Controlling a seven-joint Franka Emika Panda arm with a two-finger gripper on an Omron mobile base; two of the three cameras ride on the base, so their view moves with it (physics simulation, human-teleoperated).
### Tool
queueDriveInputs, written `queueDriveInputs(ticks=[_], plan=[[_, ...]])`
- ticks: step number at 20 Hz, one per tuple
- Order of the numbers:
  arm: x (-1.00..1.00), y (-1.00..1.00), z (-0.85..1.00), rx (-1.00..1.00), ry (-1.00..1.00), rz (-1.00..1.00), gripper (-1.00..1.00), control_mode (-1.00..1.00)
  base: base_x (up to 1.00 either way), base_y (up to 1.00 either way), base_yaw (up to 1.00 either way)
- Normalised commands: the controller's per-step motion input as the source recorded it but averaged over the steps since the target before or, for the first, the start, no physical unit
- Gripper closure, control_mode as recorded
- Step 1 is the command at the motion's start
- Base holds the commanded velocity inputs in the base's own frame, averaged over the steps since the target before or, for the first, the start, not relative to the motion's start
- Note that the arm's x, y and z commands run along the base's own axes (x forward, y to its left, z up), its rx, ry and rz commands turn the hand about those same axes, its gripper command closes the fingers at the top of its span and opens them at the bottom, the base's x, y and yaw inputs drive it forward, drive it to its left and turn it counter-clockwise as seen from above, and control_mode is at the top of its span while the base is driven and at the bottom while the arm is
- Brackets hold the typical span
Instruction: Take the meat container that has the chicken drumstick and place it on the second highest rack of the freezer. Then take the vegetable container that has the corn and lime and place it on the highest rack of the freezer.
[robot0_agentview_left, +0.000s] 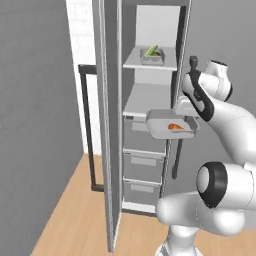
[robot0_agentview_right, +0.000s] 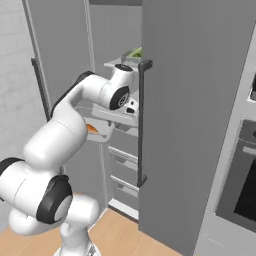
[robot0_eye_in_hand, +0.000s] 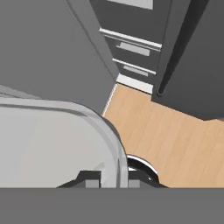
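End effector (robot0_agentview_left: 190, 111) clamped on the meat container (robot0_agentview_left: 170, 125) rim, drumstick (robot0_agentview_left: 175, 127) aboard; the second highest rack (robot0_agentview_left: 142, 102) lies just ahead, slightly above

Wood floor (robot0_agentview_left: 75, 210) below; black-windowed oven (robot0_agentview_right: 245, 185) right of a grey cabinet panel (robot0_agentview_right: 195, 100).

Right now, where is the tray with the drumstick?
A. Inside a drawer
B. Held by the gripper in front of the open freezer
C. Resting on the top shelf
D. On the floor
B: the gripper is shut on the rim of the tray, which hangs in front of the second shelf with the drumstick inside.
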Motion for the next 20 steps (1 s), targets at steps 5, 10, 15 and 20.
queueDriveInputs(ticks=[5,10,15,20], plan=[[0.0,0.0,0.0,0.0,0.0,0.0,1.0,1.0,0.79,0.37,-0.28],[0.0,0.0,0.0,0.0,0.0,0.0,1.0,1.0,0.37,0.42,-0.16],[0.0,0.0,0.0,0.0,0.0,0.0,1.0,1.0,-0.02,0.41,-0.17],[0.08,0.02,-0.15,-0.03,-0.07,-0.33,1.0,-1.0,0.0,0.0,0.0]])
